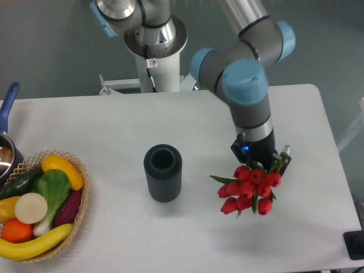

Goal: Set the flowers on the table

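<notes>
The flowers (pixel 249 189), a bunch of red tulips with green leaves, hang in my gripper (pixel 260 161) low over the right part of the white table (pixel 114 131). The gripper is shut on the stems, which are mostly hidden behind the blooms and the gripper body. The blooms face the camera. I cannot tell whether the bunch touches the tabletop. The dark ribbed vase (pixel 163 172) stands upright and empty to the left of the flowers.
A wicker basket (pixel 79 213) with fruit and vegetables sits at the front left edge. A pot with a blue handle (pixel 9 99) is at the far left. The robot base (pixel 153 51) stands behind the table. A dark object (pixel 354 244) lies at the front right corner.
</notes>
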Available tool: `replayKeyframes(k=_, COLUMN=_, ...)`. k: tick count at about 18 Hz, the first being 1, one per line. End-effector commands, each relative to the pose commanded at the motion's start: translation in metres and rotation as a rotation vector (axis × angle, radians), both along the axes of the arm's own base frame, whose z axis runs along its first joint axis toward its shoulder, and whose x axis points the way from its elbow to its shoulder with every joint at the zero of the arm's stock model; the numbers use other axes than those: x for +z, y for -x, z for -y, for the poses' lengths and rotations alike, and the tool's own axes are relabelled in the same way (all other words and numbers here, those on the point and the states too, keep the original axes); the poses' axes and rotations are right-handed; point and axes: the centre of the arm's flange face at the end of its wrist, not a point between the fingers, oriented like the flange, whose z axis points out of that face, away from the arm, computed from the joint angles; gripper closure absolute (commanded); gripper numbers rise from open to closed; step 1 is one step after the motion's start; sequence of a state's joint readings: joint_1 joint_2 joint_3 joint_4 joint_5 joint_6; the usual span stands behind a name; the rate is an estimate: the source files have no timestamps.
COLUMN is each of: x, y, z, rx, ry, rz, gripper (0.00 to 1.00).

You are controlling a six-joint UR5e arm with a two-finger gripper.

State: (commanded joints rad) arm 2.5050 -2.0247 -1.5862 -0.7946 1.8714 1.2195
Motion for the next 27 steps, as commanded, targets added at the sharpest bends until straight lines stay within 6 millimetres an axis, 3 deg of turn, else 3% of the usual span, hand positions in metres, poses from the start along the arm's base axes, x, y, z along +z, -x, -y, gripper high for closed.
replayKeyframes(k=5, x=-0.036, y=0.007, z=-0.006, rx=-0.003, ry=0.032, rz=0.040, gripper=0.48)
replayKeyframes(k=10, x=-0.039, y=0.006, z=-0.008, rx=-0.018, ry=0.027, rz=0.050, gripper=0.44)
replayKeyframes(k=12, x=-0.038, y=0.009, z=-0.007, rx=-0.016, ry=-0.014, rz=0.065, gripper=0.00)
replayKeyframes(k=13, x=-0.034, y=0.012, z=-0.006, rx=-0.013, ry=-0.060, rz=0.086, gripper=0.00)
replayKeyframes(k=20, x=0.002, y=0.075, z=0.049, rx=0.150, ry=-0.469, rz=0.239, gripper=0.00)
replayKeyframes(k=22, x=0.005, y=0.090, z=0.067, rx=0.160, ry=-0.512, rz=0.252, gripper=0.00)
replayKeyframes(k=24, x=0.014, y=0.096, z=0.079, rx=0.117, ry=-0.535, rz=0.248, gripper=0.00)
replayKeyframes(k=27, x=0.011, y=0.100, z=0.101, rx=0.003, ry=-0.489, rz=0.234, gripper=0.00)
